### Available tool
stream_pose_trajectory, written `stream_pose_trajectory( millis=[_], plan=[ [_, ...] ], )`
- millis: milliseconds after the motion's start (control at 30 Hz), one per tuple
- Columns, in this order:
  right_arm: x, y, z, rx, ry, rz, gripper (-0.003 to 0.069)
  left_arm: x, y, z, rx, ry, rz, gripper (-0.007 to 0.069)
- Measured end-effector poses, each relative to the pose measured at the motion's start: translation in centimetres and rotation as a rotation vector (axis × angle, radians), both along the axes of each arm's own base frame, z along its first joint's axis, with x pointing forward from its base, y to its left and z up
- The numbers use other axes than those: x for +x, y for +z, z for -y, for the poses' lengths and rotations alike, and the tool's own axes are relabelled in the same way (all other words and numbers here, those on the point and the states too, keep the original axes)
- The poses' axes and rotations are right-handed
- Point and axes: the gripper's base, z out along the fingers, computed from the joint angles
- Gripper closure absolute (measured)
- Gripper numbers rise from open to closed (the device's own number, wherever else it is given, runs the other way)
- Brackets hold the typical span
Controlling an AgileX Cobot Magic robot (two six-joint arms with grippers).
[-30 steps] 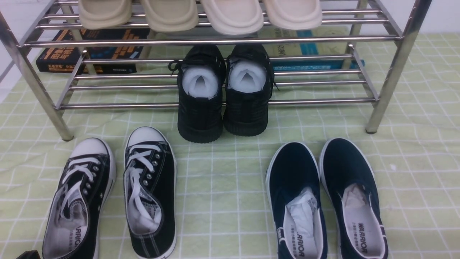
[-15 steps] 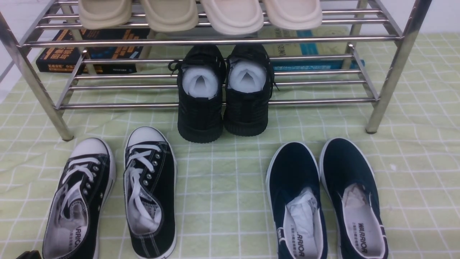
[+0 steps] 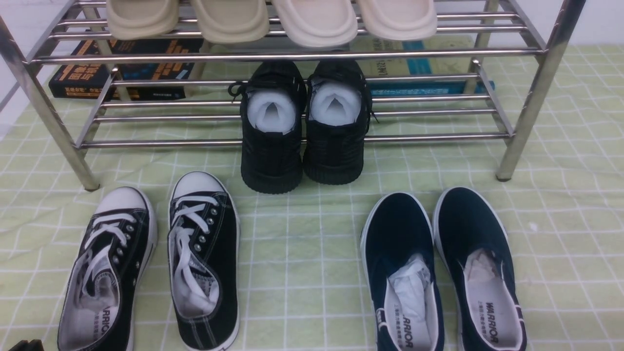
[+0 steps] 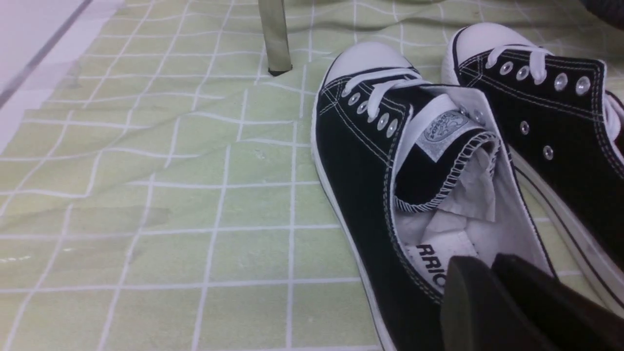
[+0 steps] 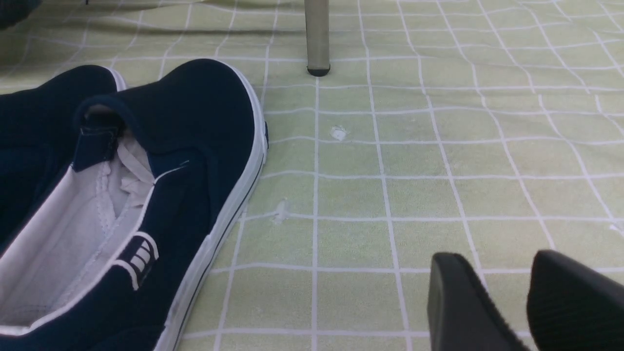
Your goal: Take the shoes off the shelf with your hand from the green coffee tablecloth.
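The two black canvas lace-up sneakers [image 3: 112, 268] [image 3: 204, 258] stand on the pale green gridded tablecloth [image 3: 302, 243], in front of the steel shelf [image 3: 292, 56], toes toward it. In the left wrist view the left sneaker [image 4: 370, 146] is close, with its mate [image 4: 551, 112] beside it. My left gripper [image 4: 482, 261] hovers over that sneaker's heel opening with fingers together, holding nothing. Only a black sliver of the left gripper [image 3: 24, 346] shows in the front view. My right gripper [image 5: 507, 263] is open and empty over bare cloth, away from the sneakers.
All-black knit sneakers [image 3: 273, 141] sit on the shelf's lower tier, heels overhanging. Beige slippers [image 3: 273, 19] lie on the top tier, books [image 3: 122, 68] behind. Navy slip-ons [image 3: 404, 273] [image 5: 195, 146] stand front right. Shelf legs [image 4: 274, 39] [image 5: 317, 34] stand on the cloth.
The black sliver of my left gripper at the front view's bottom left has slipped slightly lower and further left. The shoes have not moved.
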Motion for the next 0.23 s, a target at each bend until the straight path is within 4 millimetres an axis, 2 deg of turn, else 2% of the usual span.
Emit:
stream_pose_trajectory(
  millis=[233],
  plan=[
    [0.0, 0.0, 0.0, 0.0, 0.0, 0.0, 0.0419, 0.01, 0.01, -0.1, 0.032, 0.003, 0.002, 0.0535]
  ],
)
